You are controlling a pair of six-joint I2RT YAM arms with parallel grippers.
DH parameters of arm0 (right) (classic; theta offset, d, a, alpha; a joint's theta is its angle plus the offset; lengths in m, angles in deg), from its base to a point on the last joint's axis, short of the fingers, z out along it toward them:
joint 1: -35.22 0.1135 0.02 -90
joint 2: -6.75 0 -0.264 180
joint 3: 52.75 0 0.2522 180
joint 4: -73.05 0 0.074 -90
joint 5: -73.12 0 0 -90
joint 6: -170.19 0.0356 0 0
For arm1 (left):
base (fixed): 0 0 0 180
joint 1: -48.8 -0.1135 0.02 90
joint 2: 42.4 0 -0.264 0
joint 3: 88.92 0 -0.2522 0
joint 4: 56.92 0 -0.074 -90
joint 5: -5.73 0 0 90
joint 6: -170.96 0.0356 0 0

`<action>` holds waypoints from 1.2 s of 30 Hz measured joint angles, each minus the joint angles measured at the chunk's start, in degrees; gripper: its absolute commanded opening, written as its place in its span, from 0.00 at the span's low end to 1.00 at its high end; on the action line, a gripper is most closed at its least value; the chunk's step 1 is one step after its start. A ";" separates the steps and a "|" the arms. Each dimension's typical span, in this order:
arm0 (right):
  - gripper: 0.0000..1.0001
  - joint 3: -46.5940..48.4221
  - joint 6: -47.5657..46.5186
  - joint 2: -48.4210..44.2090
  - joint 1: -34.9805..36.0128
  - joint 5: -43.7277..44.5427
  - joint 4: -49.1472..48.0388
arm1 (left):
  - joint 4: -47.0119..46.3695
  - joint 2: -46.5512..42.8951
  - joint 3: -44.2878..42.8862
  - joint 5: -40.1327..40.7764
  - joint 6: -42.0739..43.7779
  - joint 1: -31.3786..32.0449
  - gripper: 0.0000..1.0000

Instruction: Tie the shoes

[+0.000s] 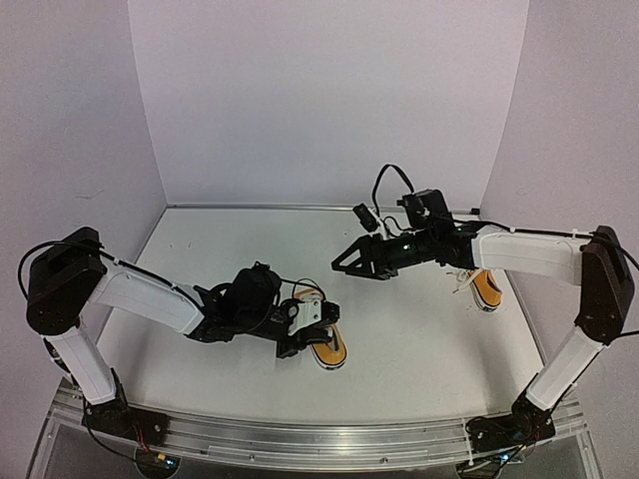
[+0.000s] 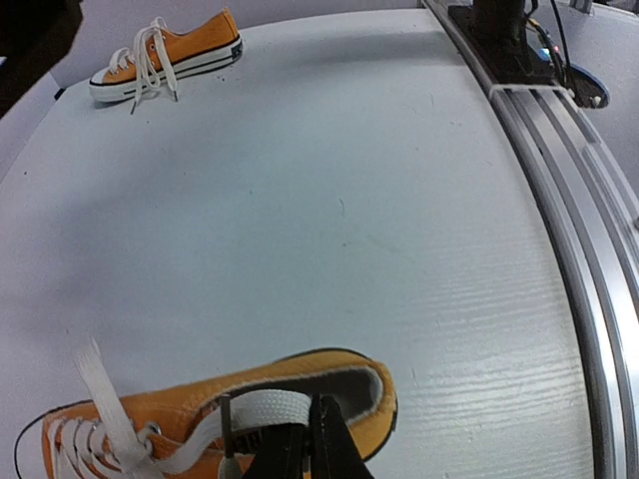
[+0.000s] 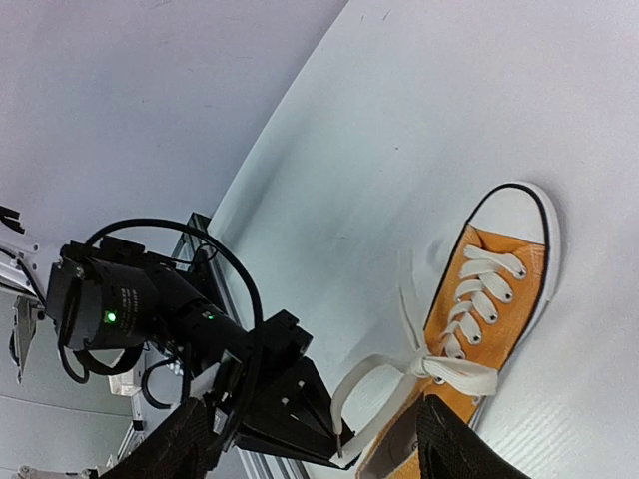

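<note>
Left end effector (image 2: 308,444): narrow; it seems to pinch a white lace (image 2: 262,407), and your wrist view shows the tips at its bottom edge.
Near shoe (image 2: 190,419): right under that end effector, lying on the surface (image 2: 379,200), its open collar closest to the fingers.
Right end effector (image 1: 341,267): spread wide, gripping nothing, held above the surface beyond the left end effector.
Far shoe (image 2: 180,50): well apart from your left end effector, behind the right one under its arm, laces loose.
</note>
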 measured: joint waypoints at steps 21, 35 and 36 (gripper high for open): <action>0.74 -8.67 -4.25 -7.56 -6.10 2.69 1.52 | 4.22 6.91 -11.72 0.52 -8.69 0.17 0.65; 0.62 -9.06 -10.29 -0.38 -3.24 1.33 1.50 | 7.59 -7.70 -3.70 2.42 -15.04 -1.83 0.57; 0.60 -9.08 -10.68 0.37 -2.23 1.39 1.49 | 7.73 -7.45 -3.33 2.84 -15.68 -2.19 0.56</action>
